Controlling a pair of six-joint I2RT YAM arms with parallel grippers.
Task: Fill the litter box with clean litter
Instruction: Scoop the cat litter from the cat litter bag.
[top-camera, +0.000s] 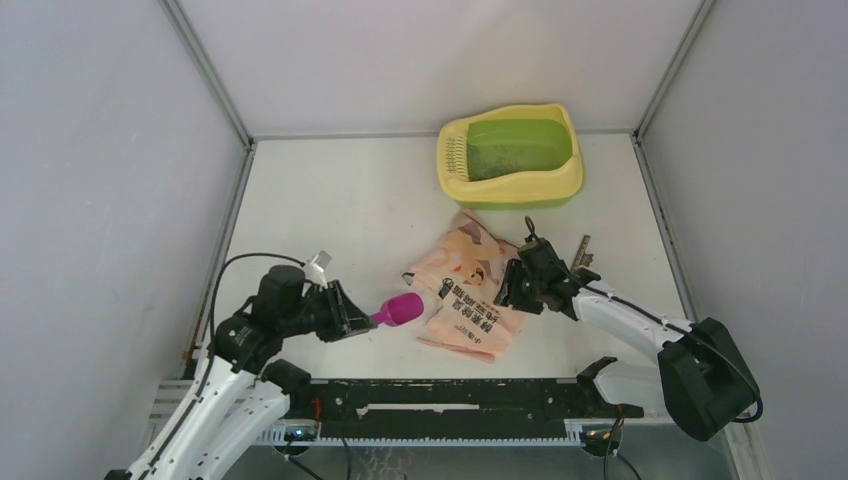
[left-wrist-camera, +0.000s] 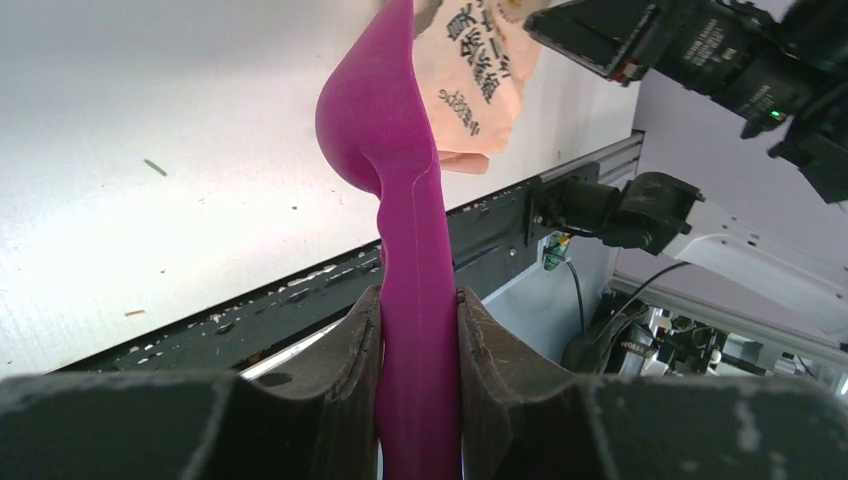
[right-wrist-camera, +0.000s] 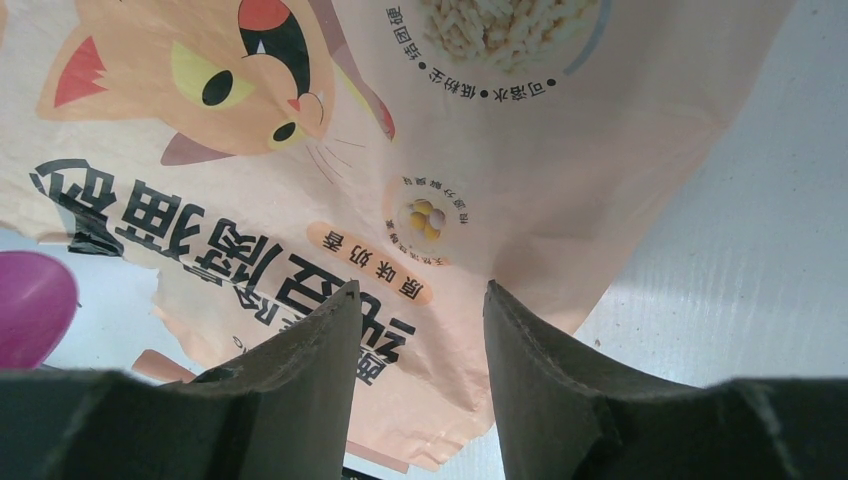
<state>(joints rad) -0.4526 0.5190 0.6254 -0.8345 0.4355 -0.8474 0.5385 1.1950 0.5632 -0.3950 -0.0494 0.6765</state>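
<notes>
1. My left claw (top-camera: 352, 318) is raised over the near left of the worktop (top-camera: 340, 200). The overhead only shows it meeting the scoop (top-camera: 402, 308). The left wrist view settles it: both pads (left-wrist-camera: 355, 350) press flat on the magenta handle, partly closed and gripping.
2. From above, the scoop points right with its bowl just short of the bag (top-camera: 468, 290). The left wrist view shows it edge-on, so I can't see into the bowl.
3. The peach-pink bag lies crumpled mid-worktop between the two claws. Only the right wrist view shows its print clearly: a cartoon cat and dark lettering. A sliver of magenta shows at that view's left edge.
4. My right claw (top-camera: 512, 285) is at the bag's right edge. The right wrist view shows its fingers (right-wrist-camera: 310, 360) parted with the bag's surface visible through the gap and nothing pinched.
5. The litter box (top-camera: 510, 192) appears only overhead, at the far right back against the wall, well apart from both claws, grille end to the left. Its green basin shows faint dark specks of litter (top-camera: 520, 152).
</notes>
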